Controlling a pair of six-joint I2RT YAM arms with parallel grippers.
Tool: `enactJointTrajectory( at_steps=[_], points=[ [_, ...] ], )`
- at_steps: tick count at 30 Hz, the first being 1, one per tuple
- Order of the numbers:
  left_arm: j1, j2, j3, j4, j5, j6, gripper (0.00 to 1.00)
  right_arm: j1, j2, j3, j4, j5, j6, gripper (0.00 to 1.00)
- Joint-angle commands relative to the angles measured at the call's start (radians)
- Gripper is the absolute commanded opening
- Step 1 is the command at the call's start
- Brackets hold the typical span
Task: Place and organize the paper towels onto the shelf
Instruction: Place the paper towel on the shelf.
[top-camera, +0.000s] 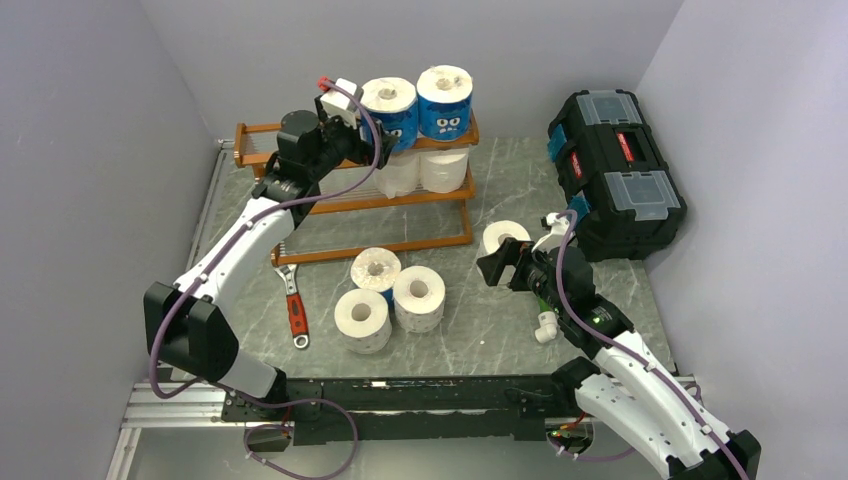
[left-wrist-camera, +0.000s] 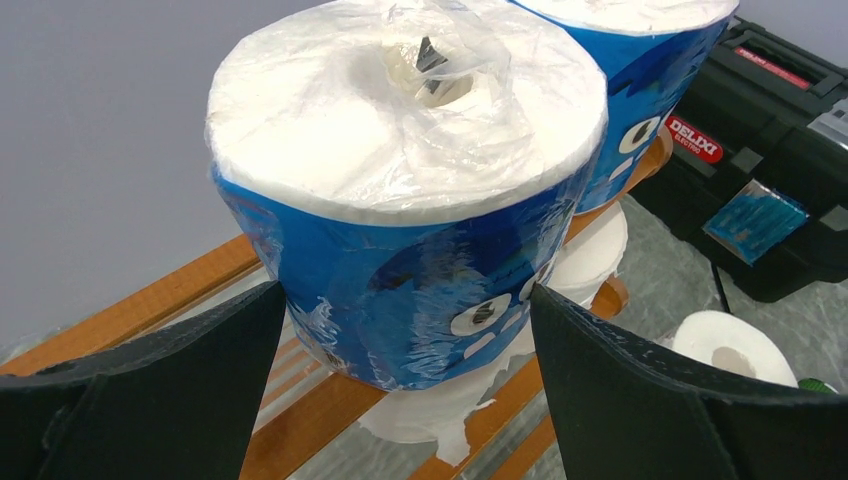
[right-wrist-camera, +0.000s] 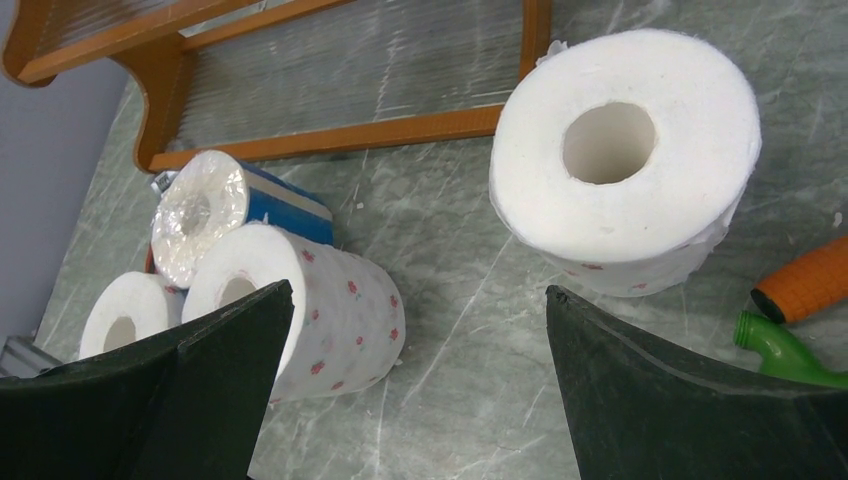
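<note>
The shelf (top-camera: 330, 205) stands at the back of the table. On its top tier stand two blue-wrapped paper towels (top-camera: 390, 108) (top-camera: 445, 100), with two white ones (top-camera: 425, 172) on the tier below. My left gripper (top-camera: 372, 135) is open, its fingers either side of the left blue roll (left-wrist-camera: 400, 200), which rests on the shelf slats (left-wrist-camera: 150, 305). On the table, my right gripper (top-camera: 503, 262) is open over bare tabletop, just short of an upright white roll (right-wrist-camera: 620, 160). Three more rolls (top-camera: 385, 295) lie grouped in front of the shelf, one of them blue-wrapped (right-wrist-camera: 205, 215).
A black toolbox (top-camera: 615, 170) sits at the back right. A red-handled wrench (top-camera: 293, 305) lies left of the grouped rolls. An orange handle (right-wrist-camera: 810, 280) and a green plastic part (right-wrist-camera: 785, 345) lie right of the right gripper. Grey walls close in both sides.
</note>
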Motion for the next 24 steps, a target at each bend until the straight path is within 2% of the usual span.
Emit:
enactJointTrajectory(
  at_steps=[1, 12, 24],
  points=[
    [0.004, 0.020, 0.037, 0.051, -0.028, -0.027, 0.97, 0.004, -0.003, -0.003, 0.013, 0.021, -0.016, 0.99],
    [0.004, 0.031, 0.038, 0.063, -0.074, -0.004, 0.96, 0.004, -0.001, -0.002, 0.010, 0.027, -0.017, 0.99],
    [0.004, -0.052, -0.089, 0.195, -0.037, 0.067, 0.99, 0.004, 0.010, -0.001, 0.015, 0.022, -0.017, 0.99]
  ],
)
